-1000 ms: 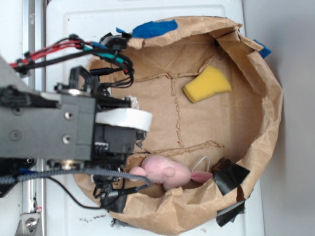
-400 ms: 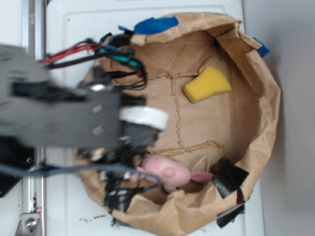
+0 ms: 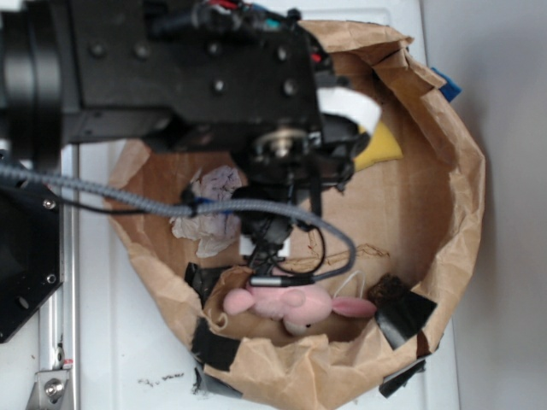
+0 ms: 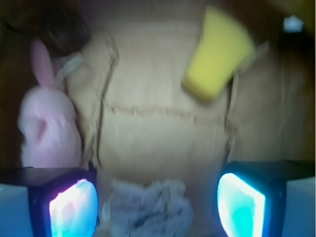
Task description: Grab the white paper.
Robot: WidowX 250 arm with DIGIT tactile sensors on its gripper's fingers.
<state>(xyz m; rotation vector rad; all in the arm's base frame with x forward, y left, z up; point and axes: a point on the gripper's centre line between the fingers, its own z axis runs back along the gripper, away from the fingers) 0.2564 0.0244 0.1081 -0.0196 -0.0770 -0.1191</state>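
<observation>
The white paper is a crumpled off-white wad on the floor of the brown paper bag, at its left side. In the wrist view the white paper lies low in the frame, between my two lit pads and apart from both. My gripper is open, its fingers wide apart with the wad in the gap. In the exterior view the black arm hangs over the bag and hides most of the gripper. The wrist view is blurred.
A pink plush toy lies by the bag's near wall, left of the fingers in the wrist view as the plush. A yellow sponge peeks out past the arm. Black tape patches the bag's rim. Cables hang across the bag.
The arm has swung up and to the right across the bag, uncovering the white paper at the left. It now covers most of the yellow sponge.
</observation>
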